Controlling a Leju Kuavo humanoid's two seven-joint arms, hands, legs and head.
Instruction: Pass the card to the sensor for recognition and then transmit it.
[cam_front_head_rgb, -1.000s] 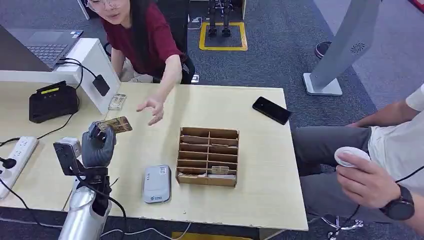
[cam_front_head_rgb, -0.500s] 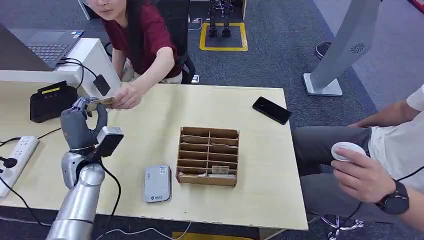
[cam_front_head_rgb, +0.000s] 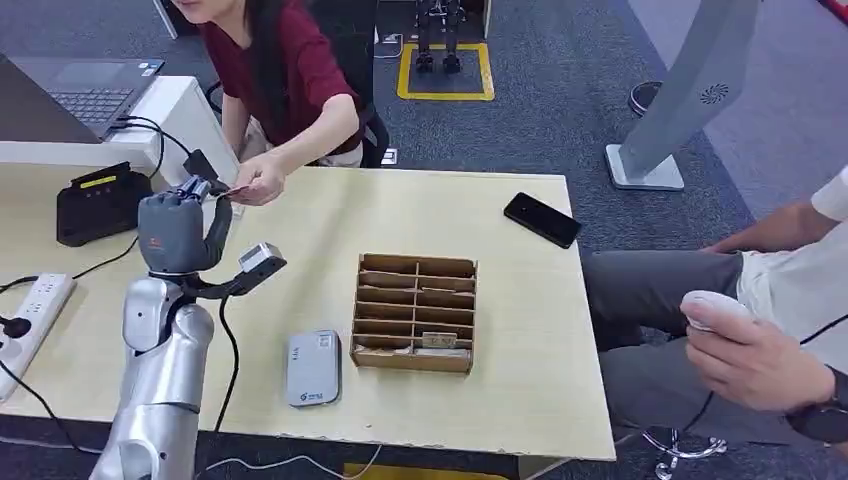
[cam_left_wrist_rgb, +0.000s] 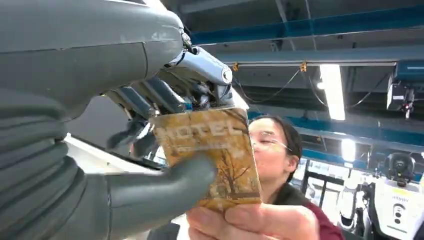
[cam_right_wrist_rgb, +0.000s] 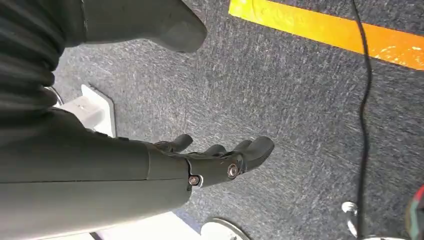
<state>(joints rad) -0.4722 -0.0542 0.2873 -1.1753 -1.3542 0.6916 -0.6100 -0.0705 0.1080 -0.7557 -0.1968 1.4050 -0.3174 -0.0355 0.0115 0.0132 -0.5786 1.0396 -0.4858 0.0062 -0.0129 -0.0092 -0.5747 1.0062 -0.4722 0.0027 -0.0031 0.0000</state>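
Pinching the card (cam_left_wrist_rgb: 210, 155) between thumb and fingers, the left hand (cam_front_head_rgb: 178, 232) holds it raised over the table's (cam_front_head_rgb: 520, 380) far left edge so the person's hand (cam_front_head_rgb: 257, 182) can grip its free end, while the right hand (cam_right_wrist_rgb: 220, 162) hangs open, holding nothing
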